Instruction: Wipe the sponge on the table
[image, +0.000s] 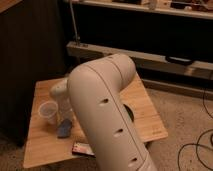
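Observation:
The light-blue sponge (65, 129) lies on the left part of the wooden table (145, 107), close to its front edge. My gripper (66, 119) reaches down from the pale wrist right above the sponge and seems to touch its top. The bulky white arm fills the middle of the camera view and hides the table's centre.
A clear plastic cup (48, 111) stands just left of the gripper. A flat dark-and-white box (82, 148) lies at the front edge beside the sponge. A dark rounded shape (128, 113) peeks out behind the arm. Cables (197, 147) trail on the floor at right, and dark shelving runs behind.

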